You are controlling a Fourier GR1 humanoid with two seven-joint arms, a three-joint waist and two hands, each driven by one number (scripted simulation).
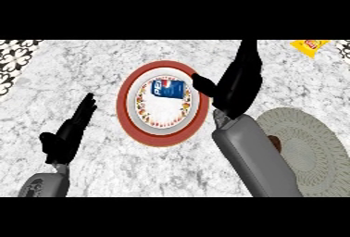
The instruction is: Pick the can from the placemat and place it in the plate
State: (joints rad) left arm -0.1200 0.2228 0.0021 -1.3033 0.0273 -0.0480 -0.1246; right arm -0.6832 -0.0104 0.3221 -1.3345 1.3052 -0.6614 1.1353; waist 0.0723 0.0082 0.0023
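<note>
A blue can [169,88] lies on its side in the upper part of the red-rimmed white plate [130,118] at the counter's middle. My right hand [236,83] hovers just right of the plate with straight fingers pointing up and its thumb toward the can; it holds nothing and stands apart from the can. The round grey-green placemat [311,148] lies at the right, partly under my right forearm, with a small brown thing [275,142] at its left edge. My left hand [68,132] rests open at the lower left, fingers up.
A yellow snack bag [311,46] lies at the top right corner. A black-and-white patterned floor shows beyond the far left edge. The counter is grey-white marble.
</note>
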